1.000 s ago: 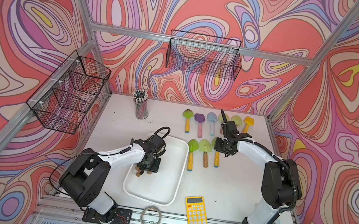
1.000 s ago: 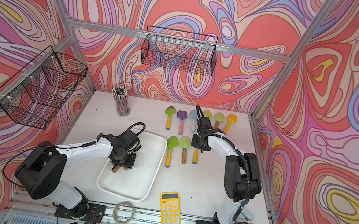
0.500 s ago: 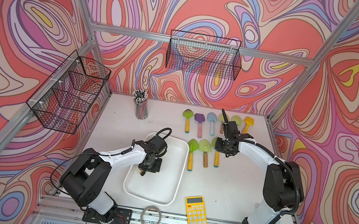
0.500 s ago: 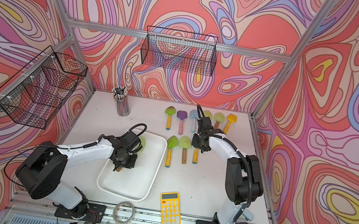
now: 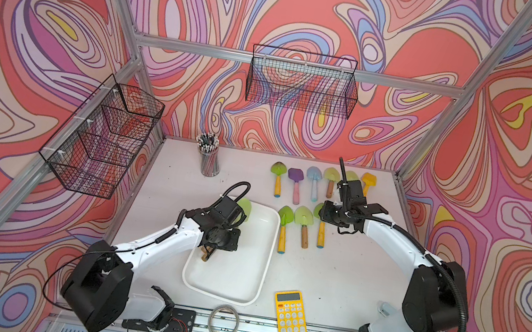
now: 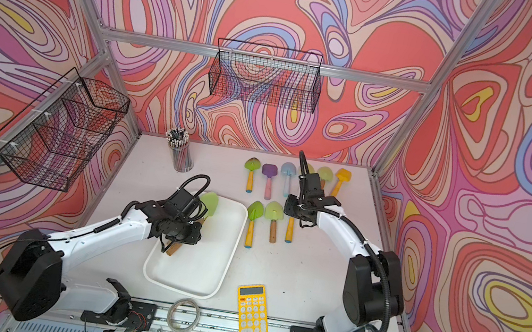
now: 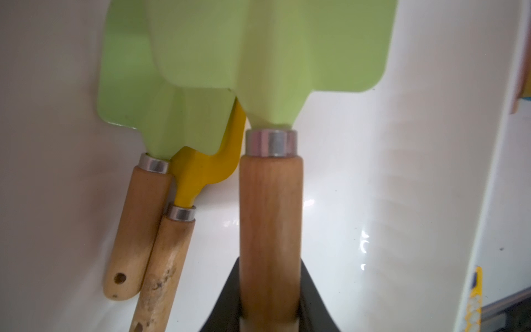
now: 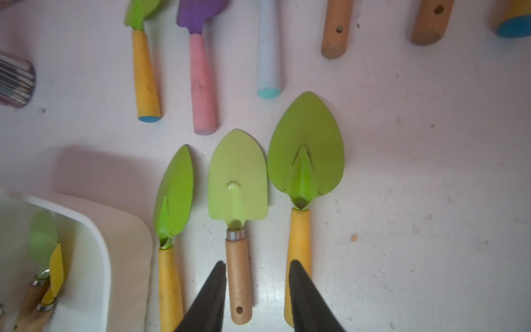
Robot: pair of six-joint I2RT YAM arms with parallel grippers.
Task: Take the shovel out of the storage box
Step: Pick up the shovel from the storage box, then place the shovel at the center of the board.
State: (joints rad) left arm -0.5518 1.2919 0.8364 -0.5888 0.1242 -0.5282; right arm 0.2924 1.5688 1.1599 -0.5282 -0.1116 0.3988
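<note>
Left claw (image 7: 270,260) is clamped on the plain wooden handle of a pale green shovel (image 7: 287,57) with a square-shouldered blade and a silver collar. It sits inside the far half of the storage box (image 5: 231,278), blade at the far rim. Two more shovels, a green one (image 7: 135,86) and a yellow one (image 7: 207,172), lie against one wall. On the held shovel's other side the box floor is bare up to the rim. Right claw (image 8: 257,263) hovers, jaws apart, over a row of three shovels (image 5: 302,217) just beside the box. A yellow calculator lies between the box and the right arm.
</note>
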